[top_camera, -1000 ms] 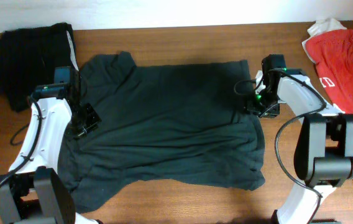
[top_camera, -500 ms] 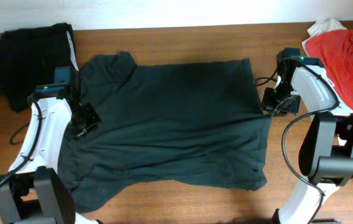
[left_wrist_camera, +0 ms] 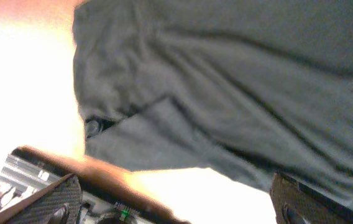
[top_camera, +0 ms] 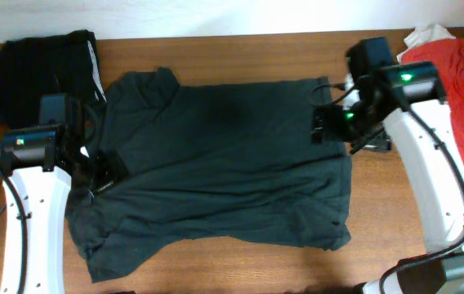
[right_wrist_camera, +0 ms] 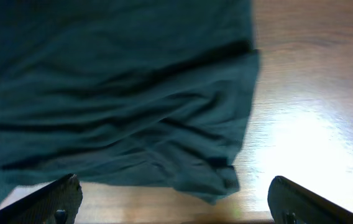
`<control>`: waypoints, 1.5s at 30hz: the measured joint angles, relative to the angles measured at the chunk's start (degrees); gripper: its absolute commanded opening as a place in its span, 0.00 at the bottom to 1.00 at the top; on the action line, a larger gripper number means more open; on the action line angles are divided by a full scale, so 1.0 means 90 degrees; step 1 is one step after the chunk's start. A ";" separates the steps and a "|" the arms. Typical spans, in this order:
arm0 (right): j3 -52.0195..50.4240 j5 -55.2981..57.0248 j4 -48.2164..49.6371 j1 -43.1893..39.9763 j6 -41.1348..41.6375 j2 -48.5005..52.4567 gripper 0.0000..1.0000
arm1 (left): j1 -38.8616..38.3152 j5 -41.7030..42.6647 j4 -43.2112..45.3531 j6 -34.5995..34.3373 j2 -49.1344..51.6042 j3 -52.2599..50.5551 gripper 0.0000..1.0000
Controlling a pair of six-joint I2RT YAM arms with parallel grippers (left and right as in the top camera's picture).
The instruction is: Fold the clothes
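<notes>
The dark grey-green T-shirt (top_camera: 224,175) lies spread flat on the wooden table, sleeve end to the left, no print showing. My left gripper (top_camera: 100,170) hovers over its left sleeve area, open, with nothing between the fingers (left_wrist_camera: 52,198); below it lies wrinkled cloth (left_wrist_camera: 226,93). Above the shirt's right edge hangs my right gripper (top_camera: 330,124), open and empty. In its wrist view a shirt corner (right_wrist_camera: 217,180) lies on the wood between the wide-set fingertips (right_wrist_camera: 64,194).
A pile of black folded clothes (top_camera: 40,69) sits at the back left corner. A red garment with white print (top_camera: 461,82) lies along the right edge. Bare wood (top_camera: 403,212) shows right of the shirt.
Both grippers have opened and let go of the shirt, and both arms have risen. The right gripper rose over the shirt's edge; the left arm swung outward.
</notes>
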 measured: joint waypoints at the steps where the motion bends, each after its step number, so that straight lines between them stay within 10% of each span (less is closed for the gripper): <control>1: 0.0000 -0.0005 0.0027 0.0313 0.0005 0.0000 0.99 | 0.0000 0.0000 -0.0175 -0.0007 -0.0002 0.0002 0.96; 9: 0.0000 -0.0058 0.0182 0.1083 0.0131 0.0000 0.99 | 0.0000 0.0056 -0.0933 -0.0308 -0.2038 -0.0226 0.96; 15: 0.0000 -0.0058 0.0153 0.1083 0.0138 0.0000 0.99 | 0.0000 0.0505 0.0602 -0.0988 -0.2497 -0.3048 0.99; 30: 0.0000 0.0087 0.0015 0.1083 0.0063 0.0002 0.99 | 0.2577 0.0146 0.2788 -0.1433 -0.0034 -0.4172 0.98; 38: 0.0000 0.0090 0.0005 0.1083 0.0063 0.0002 0.99 | 0.2577 0.0163 0.3840 -0.1474 0.0087 -0.5122 0.01; 45: 0.0000 0.0151 -0.0214 0.0865 0.0357 -0.0007 0.99 | 0.2577 0.0165 0.3322 -0.1146 0.0155 -0.4675 0.01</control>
